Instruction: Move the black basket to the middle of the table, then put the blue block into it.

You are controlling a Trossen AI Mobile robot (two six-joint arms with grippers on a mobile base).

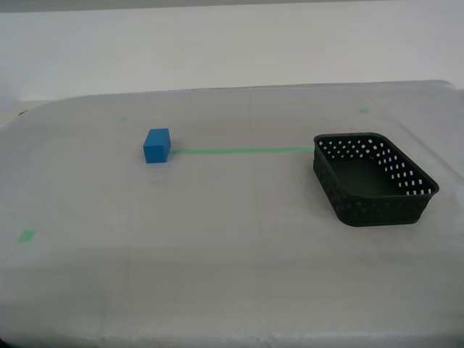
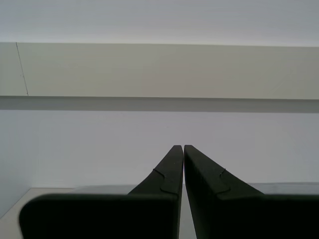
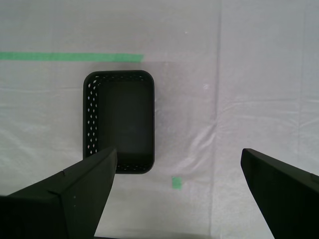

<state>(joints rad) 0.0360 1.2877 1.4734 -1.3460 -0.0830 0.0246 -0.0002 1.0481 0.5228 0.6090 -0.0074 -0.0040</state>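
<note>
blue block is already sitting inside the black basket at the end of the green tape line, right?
No. The exterior view shows the blue block on the table at one end of the green tape line, while the black basket sits empty at the other end.

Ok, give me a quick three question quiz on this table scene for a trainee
1. True or false: the blue block lies inside the black basket.
2. Which claw is open: my first gripper or my second gripper?
3. What runs along the table from block to basket?

Key:
1. False; it sits apart on the cloth, and the basket is empty.
2. My first gripper, above the basket.
3. A green tape line.
</note>
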